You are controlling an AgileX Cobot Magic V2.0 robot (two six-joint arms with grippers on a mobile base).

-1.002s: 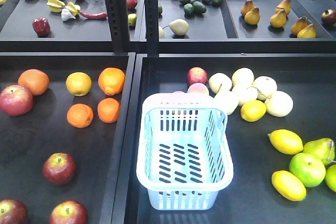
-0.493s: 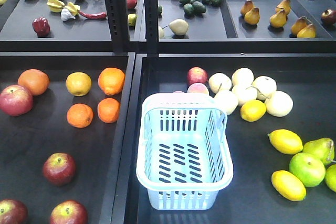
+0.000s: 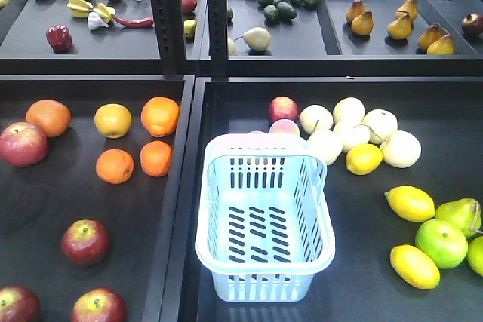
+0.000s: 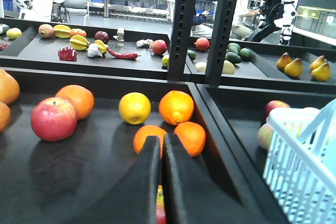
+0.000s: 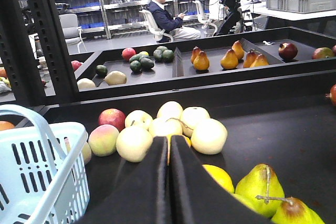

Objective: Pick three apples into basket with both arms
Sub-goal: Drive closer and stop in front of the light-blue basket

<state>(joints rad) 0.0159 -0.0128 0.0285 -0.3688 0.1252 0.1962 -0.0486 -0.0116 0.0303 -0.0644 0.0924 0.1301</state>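
Note:
Three dark red apples lie at the near left of the left tray: one (image 3: 85, 242) farther back, one (image 3: 99, 308) at the front edge and one (image 3: 16, 305) in the corner. The pale blue basket (image 3: 260, 268) stands empty in the right tray, near its left wall. Neither arm shows in the front view. In the left wrist view my left gripper (image 4: 161, 139) is shut and holds nothing; a sliver of a red and yellow apple (image 4: 159, 205) shows below, through the slit between its fingers. My right gripper (image 5: 169, 139) is also shut and empty, right of the basket (image 5: 37, 166).
Oranges (image 3: 157, 157) and a paler apple (image 3: 23, 143) lie farther back in the left tray. Pale pears (image 3: 351, 132), lemons (image 3: 410, 203) and green fruit (image 3: 442, 243) lie right of the basket. A black divider wall (image 3: 181, 209) separates the trays. An upright post (image 3: 167, 13) stands behind.

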